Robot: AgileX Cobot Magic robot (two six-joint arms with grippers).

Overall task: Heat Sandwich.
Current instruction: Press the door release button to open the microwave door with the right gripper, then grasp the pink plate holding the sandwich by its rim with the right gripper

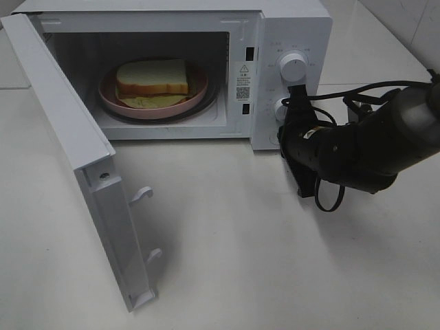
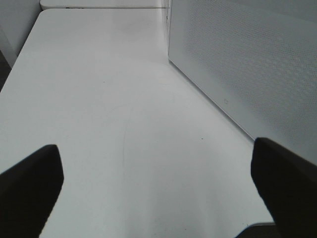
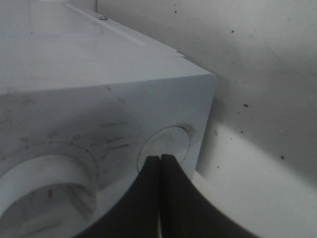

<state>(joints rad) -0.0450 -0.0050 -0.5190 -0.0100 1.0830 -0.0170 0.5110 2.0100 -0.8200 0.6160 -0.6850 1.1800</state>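
The sandwich [image 1: 152, 79], white bread with a pale green filling, lies on a pink plate [image 1: 199, 93] inside the open microwave [image 1: 289, 27]. My right gripper [image 1: 280, 133] [image 3: 160, 159] is shut, with its tips against a round flat button [image 3: 171, 141] at the lower corner of the control panel. Next to that button sits a large dial [image 3: 44, 188]. My left gripper [image 2: 158, 193] is open with nothing between its fingers [image 2: 29, 191]. It hovers over bare table and does not show in the exterior high view.
The microwave door [image 1: 75, 158] [image 2: 247, 64] stands swung wide to the left, its latch hooks [image 1: 141, 196] sticking out. Two white dials [image 1: 293, 67] sit on the panel. Cables [image 1: 330, 199] hang from the right arm. White table [image 1: 240, 261] spreads in front.
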